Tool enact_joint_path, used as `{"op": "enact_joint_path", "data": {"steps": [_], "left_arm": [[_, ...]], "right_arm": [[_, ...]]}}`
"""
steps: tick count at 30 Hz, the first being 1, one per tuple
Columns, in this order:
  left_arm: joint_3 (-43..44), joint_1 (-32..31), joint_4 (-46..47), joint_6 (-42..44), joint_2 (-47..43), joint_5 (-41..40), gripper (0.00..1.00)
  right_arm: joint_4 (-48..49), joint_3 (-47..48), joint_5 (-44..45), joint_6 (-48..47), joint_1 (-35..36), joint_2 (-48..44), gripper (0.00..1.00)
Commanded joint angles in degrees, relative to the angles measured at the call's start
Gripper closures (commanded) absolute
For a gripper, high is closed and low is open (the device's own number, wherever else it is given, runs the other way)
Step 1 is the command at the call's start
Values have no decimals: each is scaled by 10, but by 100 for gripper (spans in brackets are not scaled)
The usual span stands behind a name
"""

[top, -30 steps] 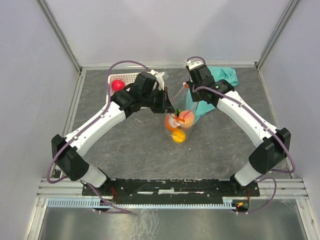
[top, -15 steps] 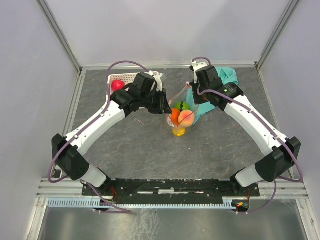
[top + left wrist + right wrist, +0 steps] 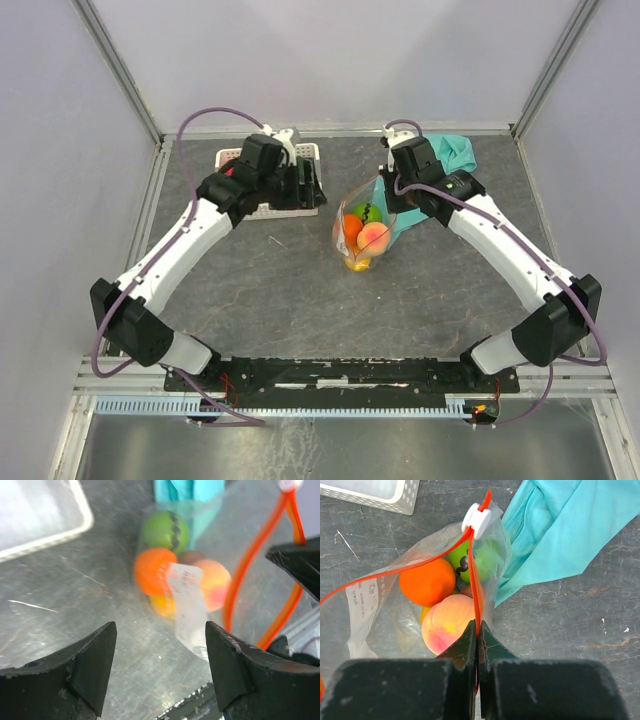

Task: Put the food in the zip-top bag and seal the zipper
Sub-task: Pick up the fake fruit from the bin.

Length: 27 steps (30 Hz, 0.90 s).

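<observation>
The right hand is pinched shut on the zipper, the thin red-orange strip along the mouth of the zip-top bag. A small white slider clip sits on the strip just beyond the fingertips. The bag's mouth gapes open to the left of the grip.

Inside the clear, crinkly plastic are several pieces of toy food: an orange ball, a peach-pink one, a green one, and a bit of yellow beneath them.

A teal cloth lies crumpled on the grey desk, just right of the bag and partly under it.

The left hand has its fingers spread wide and holds nothing. Its wrist camera looks between the two dark fingers at the bagged fruit.

From above, the left hand is to the left of the bag, apart from it, over the right side of a white perforated basket. The bag is near the middle of the desk, toward the back, between the two hands.
</observation>
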Motion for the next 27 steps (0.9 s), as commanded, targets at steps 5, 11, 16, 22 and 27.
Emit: {"op": "enact_joint_path", "data": {"steps": [5, 11, 16, 22, 27], "left_arm": [[19, 72, 17, 80, -27, -124, 16], [18, 100, 31, 134, 17, -220, 11], [36, 118, 52, 194, 71, -275, 5], [67, 157, 80, 234, 146, -296, 1], [106, 176, 99, 263, 212, -317, 1]], "right_arm": [[35, -9, 5, 10, -2, -46, 97], [37, -11, -1, 9, -1, -48, 97], [37, -10, -11, 6, -2, -45, 97], [35, -3, -16, 6, -2, -45, 97], [33, 1, -23, 3, -2, -41, 97]]}}
